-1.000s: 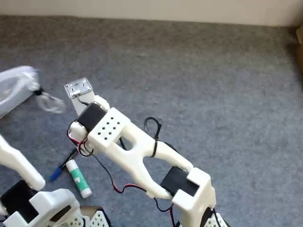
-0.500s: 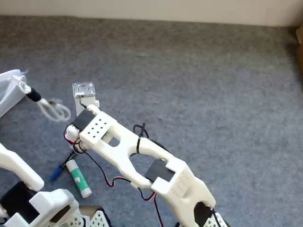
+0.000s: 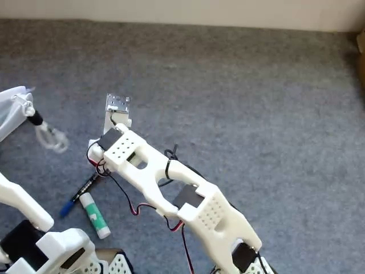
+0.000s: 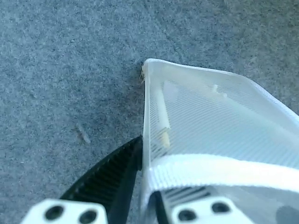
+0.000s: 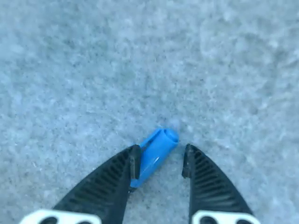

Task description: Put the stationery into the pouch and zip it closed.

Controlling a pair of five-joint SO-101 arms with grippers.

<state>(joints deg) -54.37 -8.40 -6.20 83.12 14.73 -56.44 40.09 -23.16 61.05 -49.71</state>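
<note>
A black pen [image 3: 82, 193] with a blue cap lies on the grey carpet, and a white glue stick [image 3: 94, 215] with a green label lies beside it. My right arm [image 3: 148, 168] stretches over the pen's far end. My right gripper [image 5: 160, 158] is open low over the carpet, and a blue pen end [image 5: 156, 150] lies between its fingers, against one of them. The white mesh pouch [image 4: 210, 121] hangs from my left gripper [image 4: 145, 158], which is shut on its edge. The pouch [image 3: 10, 108] is at the far left in the high view, its zipper pull ring [image 3: 51, 138] dangling.
Part of my left arm [image 3: 23, 202] rises at the lower left, close to the glue stick. Grey carpet [image 3: 256, 103] covers the whole surface, open to the right and back. A pale wall strip runs along the far edge.
My right arm came down and its wrist swung right, uncovering more of the pen. The pouch's zipper ring swung out to the right, then back toward the pouch.
</note>
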